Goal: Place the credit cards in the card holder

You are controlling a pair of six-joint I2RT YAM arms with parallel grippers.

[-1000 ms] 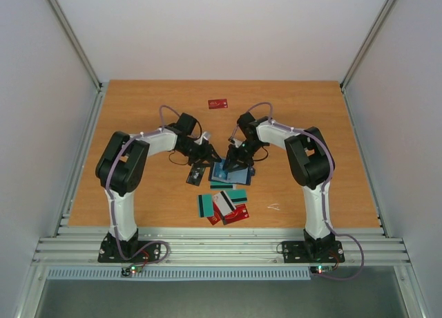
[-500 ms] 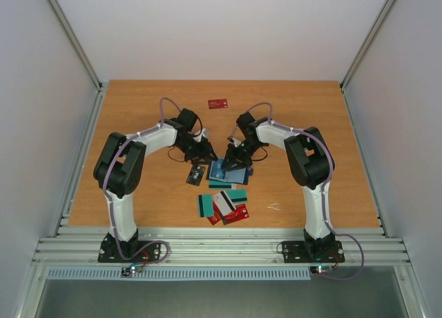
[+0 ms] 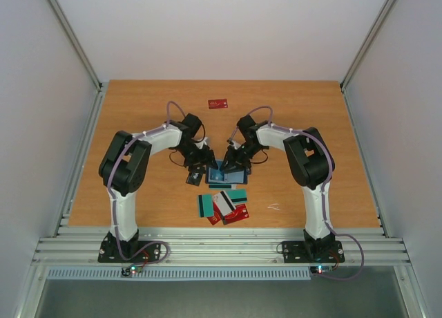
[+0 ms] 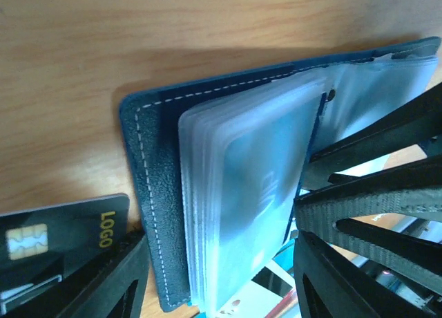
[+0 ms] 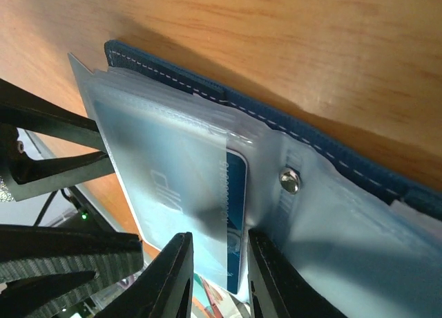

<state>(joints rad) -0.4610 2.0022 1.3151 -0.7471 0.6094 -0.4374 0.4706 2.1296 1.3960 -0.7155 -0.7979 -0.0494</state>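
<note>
Now, card holder: I see the dark navy blue, white-stitched folding card holder (image 3: 233, 175) lying open on the orange-brown wooden desk (image 3: 138, 110), mid-desk between my two arms
Sleeves: its stack of clear plastic sleeves (image 4: 255, 166) stands fanned up off the inner cover, with a small metal stud (image 5: 289, 180) beside them
Left tool: my left tool (image 4: 221, 225) has its fingers well apart, one on each side of the sleeve stack, clamping nothing
Right tool: my right tool (image 5: 219, 238) has its fingers nearly together, but not closed on the edge of one sleeve that has a blue plastic card (image 5: 235, 193) inside it
Dark card: a dark grey chip card (image 4: 62, 238) marked LOGO lies flat on the desk just beside the holder, on my left arm's side
Loose heap: teal, white and red cards (image 3: 224, 204) overlap nearer the arm bases
Far card: a lone red card (image 3: 218, 104) lies well apart, towards the back of the desk
</note>
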